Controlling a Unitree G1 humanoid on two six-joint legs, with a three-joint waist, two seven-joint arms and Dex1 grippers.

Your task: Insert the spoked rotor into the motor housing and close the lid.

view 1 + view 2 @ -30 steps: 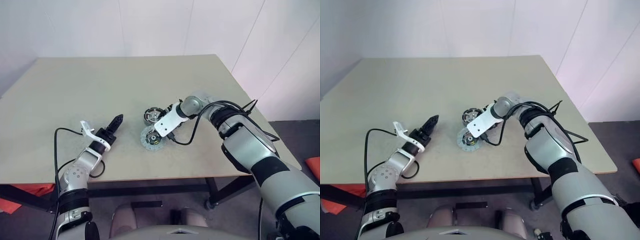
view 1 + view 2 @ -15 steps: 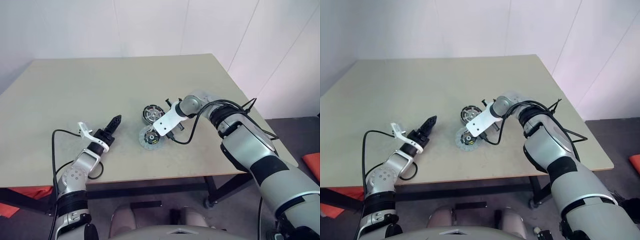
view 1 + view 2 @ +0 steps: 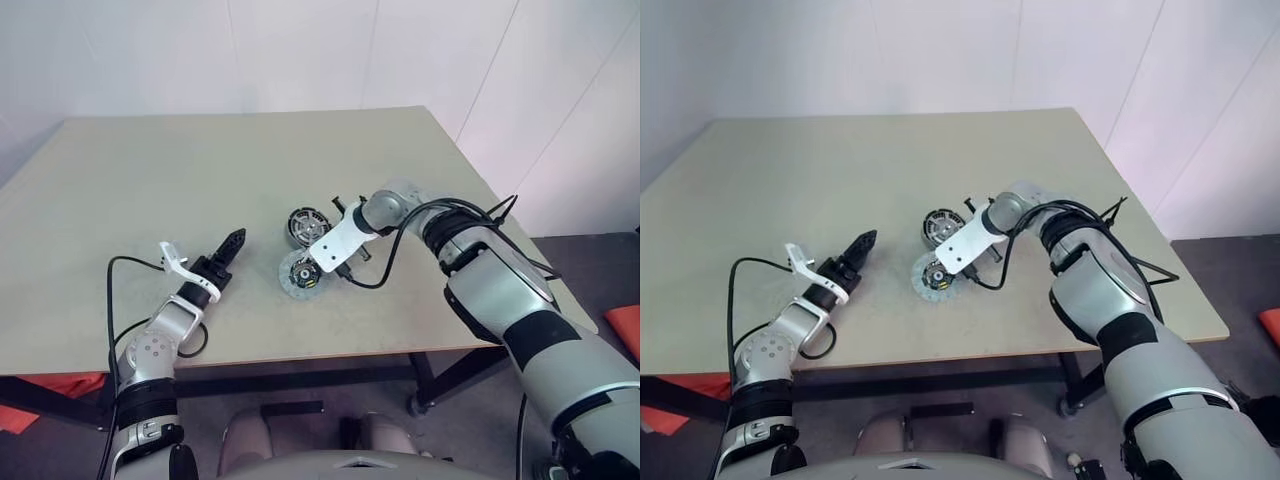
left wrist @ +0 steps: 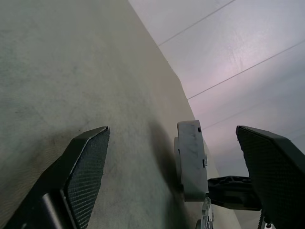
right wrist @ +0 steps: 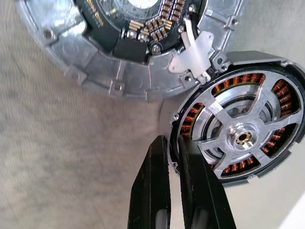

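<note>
Beige table (image 3: 150,170) fills your head views, with plenty of bare top on the far side and to your left. Near the middle you see the lid (image 3: 296,275), a flat silvery disc, and just behind it the motor housing (image 3: 304,226). Your right gripper (image 3: 318,268) reaches down and leftward over the lid's right side, its white bracket and a looping black cable (image 3: 385,262) hiding part of the disc. Your left gripper (image 3: 233,242) hovers low over the table, well to the left of both parts, pointing toward them.

Your left wrist view adds what the head views blur: the fingers (image 4: 86,167) stand wide apart with nothing between them, and beyond them the grey motor housing shows edge-on, with the right gripper's black fingers at it.

Your right wrist view brings detail: copper windings ring the housing (image 5: 240,131) around a silver spoked hub, and the lid (image 5: 109,62) lies beside it, its rim overlapping the housing's edge. The two black fingers (image 5: 155,191) are pressed together just at the housing's dark rim; whether they pinch that rim, you cannot tell.
</note>
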